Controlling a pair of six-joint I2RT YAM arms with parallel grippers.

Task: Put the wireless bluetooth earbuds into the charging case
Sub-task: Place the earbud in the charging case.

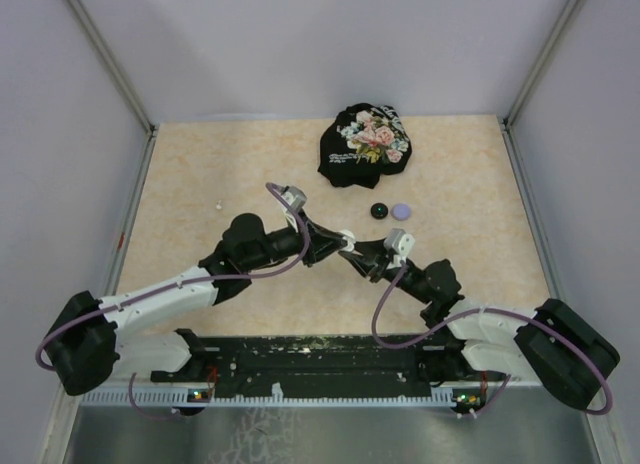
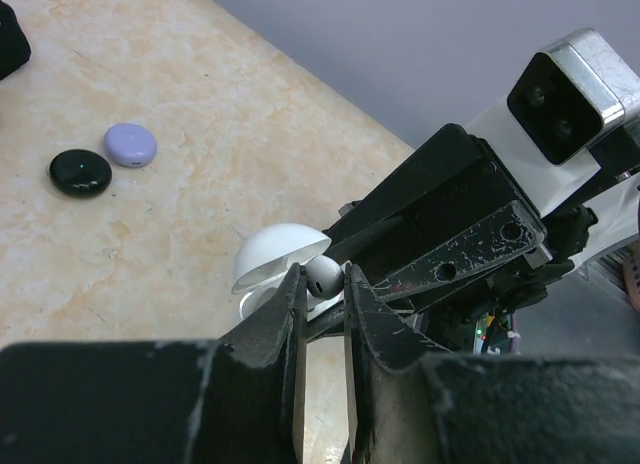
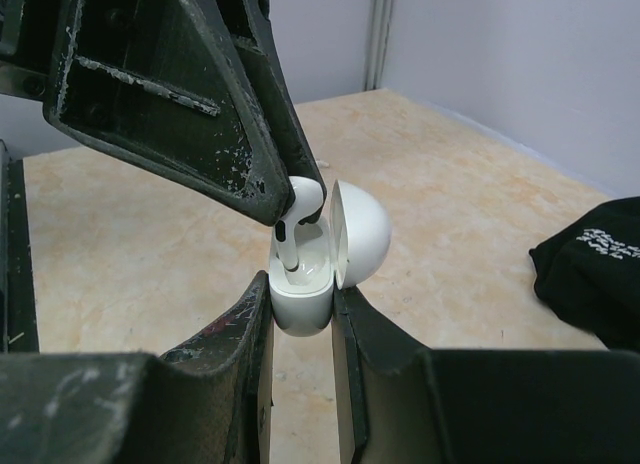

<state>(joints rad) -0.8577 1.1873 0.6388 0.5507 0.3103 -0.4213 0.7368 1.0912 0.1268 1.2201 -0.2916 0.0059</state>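
Note:
My right gripper (image 3: 301, 306) is shut on a white charging case (image 3: 300, 302) and holds it upright above the table with its domed lid (image 3: 360, 232) open. My left gripper (image 2: 322, 277) is shut on a white earbud (image 2: 322, 274). In the right wrist view that earbud (image 3: 298, 216) hangs from the left fingertips (image 3: 262, 189) with its stem reaching down into the case's cavity. In the top view both grippers meet at the table's middle, left (image 1: 338, 240), right (image 1: 356, 252). No other earbud shows clearly.
A black puck (image 1: 379, 210) and a lavender puck (image 1: 402, 211) lie side by side behind the grippers, also in the left wrist view (image 2: 80, 172) (image 2: 130, 144). A black floral cloth (image 1: 365, 144) lies at the back. A tiny pale speck (image 1: 218, 203) sits at left.

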